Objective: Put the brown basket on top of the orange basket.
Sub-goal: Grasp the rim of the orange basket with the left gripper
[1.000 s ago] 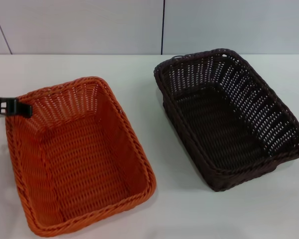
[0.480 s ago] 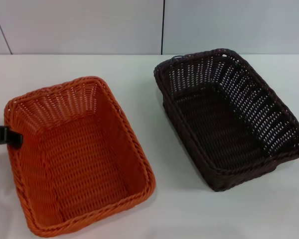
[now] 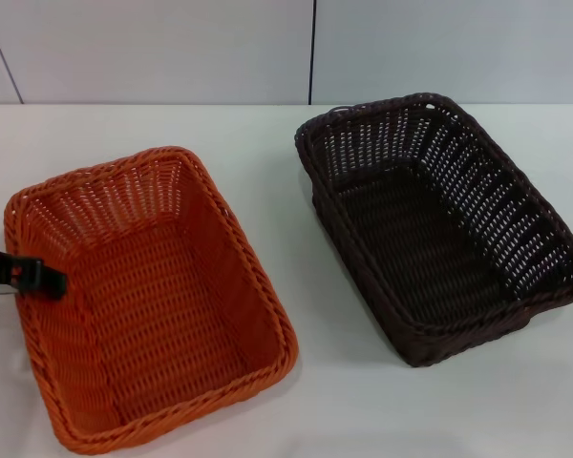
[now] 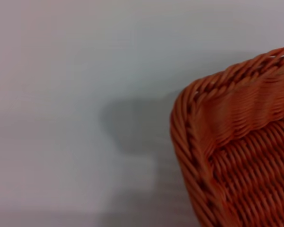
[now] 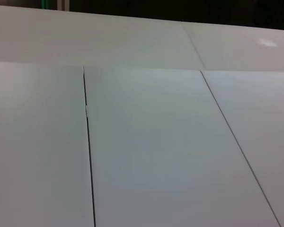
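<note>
The orange basket [image 3: 153, 305] sits on the white table at the left, open side up and empty. The brown basket [image 3: 439, 224] sits apart from it at the right, also upright and empty. My left gripper [image 3: 27, 277] comes in from the left edge of the head view and sits at the orange basket's left rim, its black tip reaching just over the rim. The left wrist view shows a corner of the orange basket [image 4: 236, 151] with bare table beside it. My right gripper is out of view; its wrist camera shows only wall panels.
The white table [image 3: 296, 286] has a bare strip between the two baskets and more bare surface behind them. A pale panelled wall [image 3: 172, 48] with a dark vertical seam stands behind the table.
My left gripper has moved along the orange basket's left rim, from its far-left corner toward the near side. The brown basket has not moved.
</note>
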